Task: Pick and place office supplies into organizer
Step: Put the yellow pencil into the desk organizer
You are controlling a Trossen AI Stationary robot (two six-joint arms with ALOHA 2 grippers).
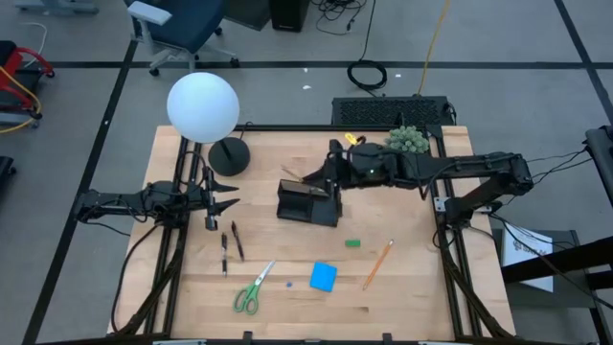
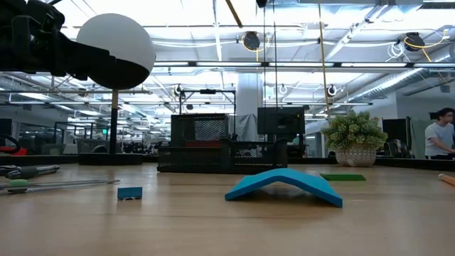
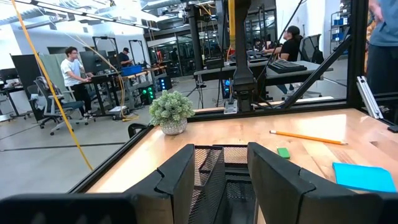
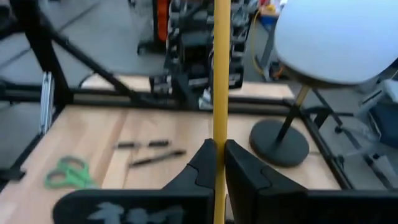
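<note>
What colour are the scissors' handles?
Green. The scissors show best in the high view.

The high view looked straight down on the whole pale wooden tabletop [image 1: 287, 297]. The low view sat at board level — nearest the curled blue square pad [image 2: 284, 186] — facing the black mesh organizer [image 2: 213, 146]. Each wrist view looked forward across the tabletop from opposite ends; both wrist views shared that board.
</note>
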